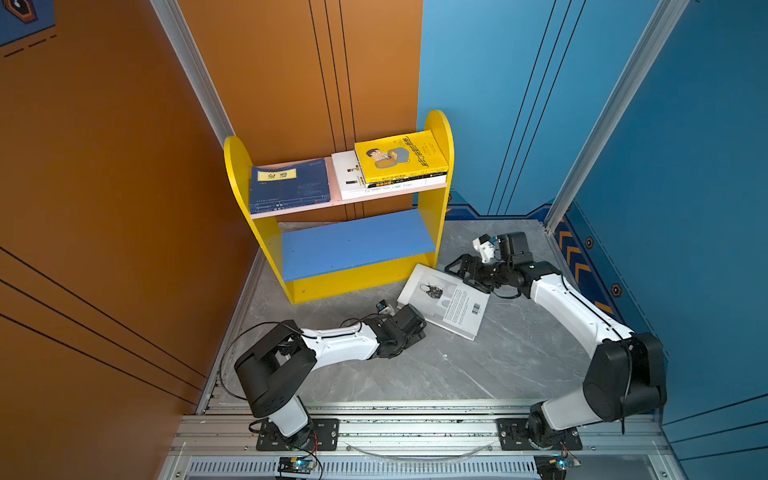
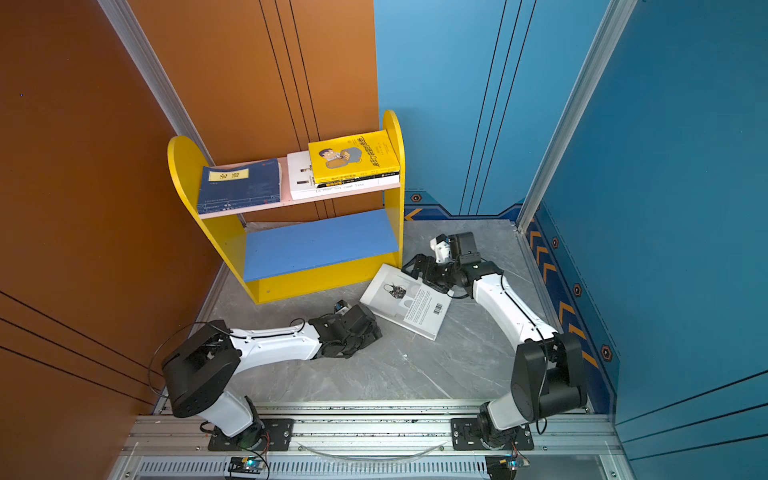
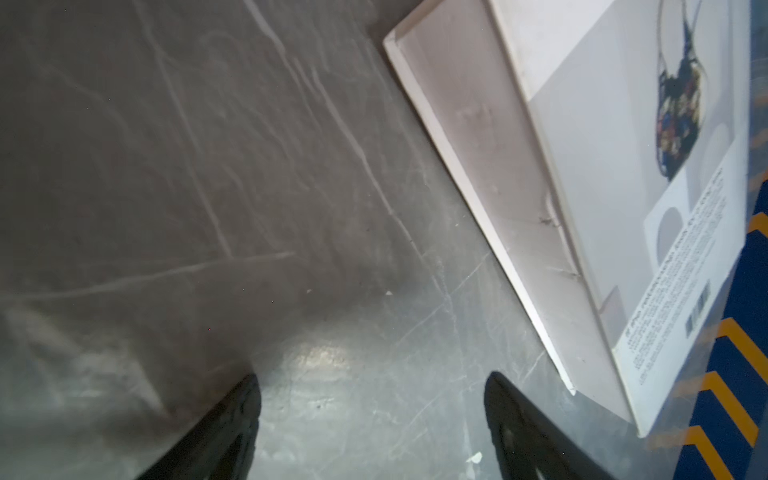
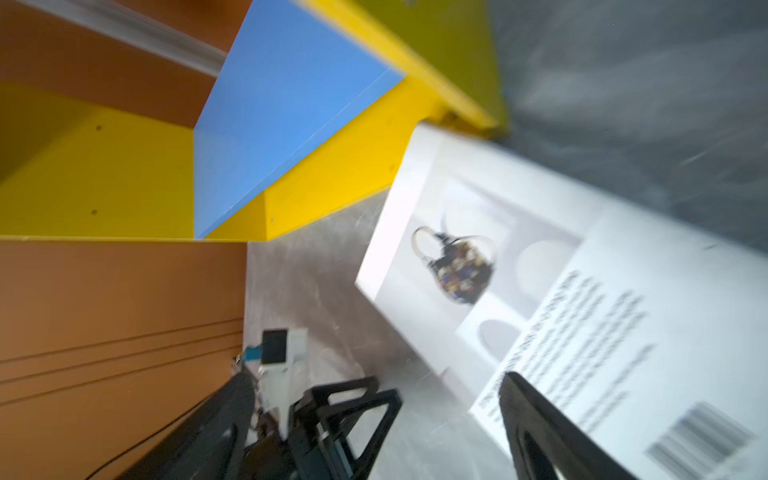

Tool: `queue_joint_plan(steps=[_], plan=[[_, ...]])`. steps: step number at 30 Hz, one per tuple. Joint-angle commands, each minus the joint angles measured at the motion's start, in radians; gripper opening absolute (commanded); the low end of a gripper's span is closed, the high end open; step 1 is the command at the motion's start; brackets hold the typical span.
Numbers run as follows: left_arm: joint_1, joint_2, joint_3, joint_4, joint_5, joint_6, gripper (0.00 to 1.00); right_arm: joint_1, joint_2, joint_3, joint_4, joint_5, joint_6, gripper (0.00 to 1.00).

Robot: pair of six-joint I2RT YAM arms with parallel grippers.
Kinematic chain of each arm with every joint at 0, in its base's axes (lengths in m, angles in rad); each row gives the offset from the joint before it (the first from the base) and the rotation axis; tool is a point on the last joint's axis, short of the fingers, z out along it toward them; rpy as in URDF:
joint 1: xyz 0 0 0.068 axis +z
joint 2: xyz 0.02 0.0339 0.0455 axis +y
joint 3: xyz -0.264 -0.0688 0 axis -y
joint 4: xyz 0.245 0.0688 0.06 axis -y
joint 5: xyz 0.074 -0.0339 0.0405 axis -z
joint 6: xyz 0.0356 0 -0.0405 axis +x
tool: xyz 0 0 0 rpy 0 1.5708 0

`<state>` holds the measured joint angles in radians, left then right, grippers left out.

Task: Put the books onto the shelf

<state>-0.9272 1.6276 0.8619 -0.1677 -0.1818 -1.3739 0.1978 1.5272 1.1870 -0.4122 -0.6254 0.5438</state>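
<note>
- Your left gripper [image 3: 372, 376] sits low over the grey marbled surface [image 1: 415, 374]. Its two black fingers [image 3: 237, 411] are spread wide, with only bare surface between them.
- That gripper lies just beside the near-left edge of the white-and-grey book [image 1: 444, 301]. You can see a gap between them in the left wrist view, so they are not touching.
- The white-and-grey book lies on the surface near its middle, back cover up, with the barcode [image 1: 476, 308] toward its near-right corner. Its far corner comes right up to the front right foot of the shelf [image 1: 239, 174]; you cannot tell whether they touch.
- Your right gripper [image 4: 376, 376] hangs over the far-right edge of that book with its jaws wide apart and gripping nothing. In the right wrist view one finger [image 4: 536, 419] crosses in front of the printed cover. That view is blurred, so you cannot tell whether the finger rests on the cover.
- The shelf stands at the far left of the surface, close to the orange wall [image 1: 104, 187].
- On the pink upper board [image 1: 291, 211], the navy book [image 1: 289, 187] with a yellow label lies flat at the left end.
- Beside it, at the right end, the white book with brown blocks [image 1: 345, 176] lies at the bottom of a stack. A dark-spined book [image 1: 384, 183] lies on it, and the yellow book with the cartoon man [image 1: 399, 156] lies on top.
- The blue lower board [image 1: 357, 245] shows in both top views below the pink one.
</note>
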Motion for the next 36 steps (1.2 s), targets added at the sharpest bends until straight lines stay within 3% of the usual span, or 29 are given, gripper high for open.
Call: queue_joint_plan(steps=[1, 9, 18, 24, 29, 36], plan=[[-0.021, -0.012, 0.033, -0.079, -0.064, -0.037, 0.90, -0.054, 0.106, 0.058, -0.076, 0.065, -0.157, 0.96], [-0.035, 0.042, 0.081, -0.070, -0.082, -0.091, 0.91, -0.127, 0.359, 0.208, -0.061, 0.094, -0.221, 0.96], [-0.007, 0.132, 0.161, -0.151, -0.072, -0.069, 0.91, -0.136, 0.517, 0.264, -0.097, 0.061, -0.315, 0.98], [0.026, 0.183, 0.212, -0.163, -0.044, -0.044, 0.91, -0.133, 0.540, 0.238, -0.096, -0.175, -0.320, 0.96], [0.068, 0.162, 0.176, -0.158, -0.040, -0.015, 0.92, -0.091, 0.463, 0.154, -0.139, -0.271, -0.342, 0.95], [0.138, 0.111, 0.096, -0.098, 0.020, 0.058, 0.92, -0.060, 0.360, -0.026, -0.060, -0.447, -0.263, 0.94]])
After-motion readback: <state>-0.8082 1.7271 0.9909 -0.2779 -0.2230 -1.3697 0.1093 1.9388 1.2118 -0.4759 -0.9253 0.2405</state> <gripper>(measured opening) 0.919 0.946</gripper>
